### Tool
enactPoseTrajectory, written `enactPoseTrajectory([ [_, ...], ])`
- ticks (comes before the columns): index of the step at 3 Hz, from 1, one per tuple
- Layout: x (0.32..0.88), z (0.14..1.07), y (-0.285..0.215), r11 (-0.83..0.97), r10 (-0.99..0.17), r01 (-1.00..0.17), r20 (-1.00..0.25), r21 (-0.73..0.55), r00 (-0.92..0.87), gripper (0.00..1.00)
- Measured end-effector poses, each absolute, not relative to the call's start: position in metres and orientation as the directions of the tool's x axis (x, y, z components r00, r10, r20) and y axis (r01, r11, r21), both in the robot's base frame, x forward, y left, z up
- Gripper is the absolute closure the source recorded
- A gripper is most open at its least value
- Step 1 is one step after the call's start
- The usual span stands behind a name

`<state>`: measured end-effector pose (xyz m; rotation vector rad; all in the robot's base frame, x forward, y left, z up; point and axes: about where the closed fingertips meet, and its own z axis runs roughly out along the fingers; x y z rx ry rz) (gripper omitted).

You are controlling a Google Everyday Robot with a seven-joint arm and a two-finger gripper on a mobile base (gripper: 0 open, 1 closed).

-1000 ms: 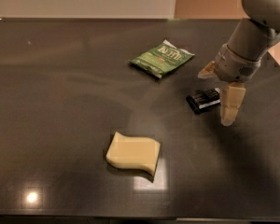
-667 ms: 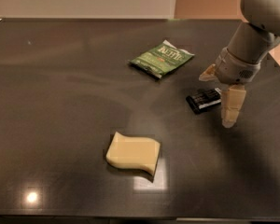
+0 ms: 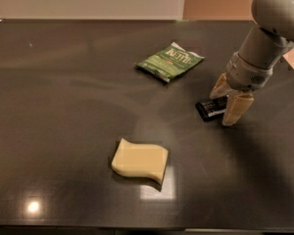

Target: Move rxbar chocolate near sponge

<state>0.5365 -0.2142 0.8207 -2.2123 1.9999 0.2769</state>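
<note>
The rxbar chocolate (image 3: 209, 108) is a small black wrapper lying flat on the dark table (image 3: 63, 82), right of centre. My gripper (image 3: 227, 100) hangs from the arm at the upper right and is down at the bar's right end. Its pale fingers (image 3: 235, 109) are apart, one on each side of that end, and part of the bar is hidden behind them. The sponge (image 3: 139, 159), a pale yellow wavy foam block, lies at the front centre of the table, well to the left of and nearer than the bar.
A green chip bag (image 3: 170, 60) lies behind the bar, towards the table's middle back. The table's right edge is near the arm. A wall runs along the far side.
The gripper has come down and slightly left onto the bar's right end, and its fingers stand closer together. The bar, sponge and chip bag have barely moved.
</note>
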Motion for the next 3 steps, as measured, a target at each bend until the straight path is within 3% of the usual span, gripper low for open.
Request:
enactPoseTrajectory([
  [2, 0.537, 0.824, -0.214, -0.102, -0.966, -0.995, -0.238, 0.016, 0.095, 0.88],
  [3, 0.528, 0.834, -0.201, -0.111, -0.965, -0.994, -0.241, 0.008, 0.106, 1.0],
])
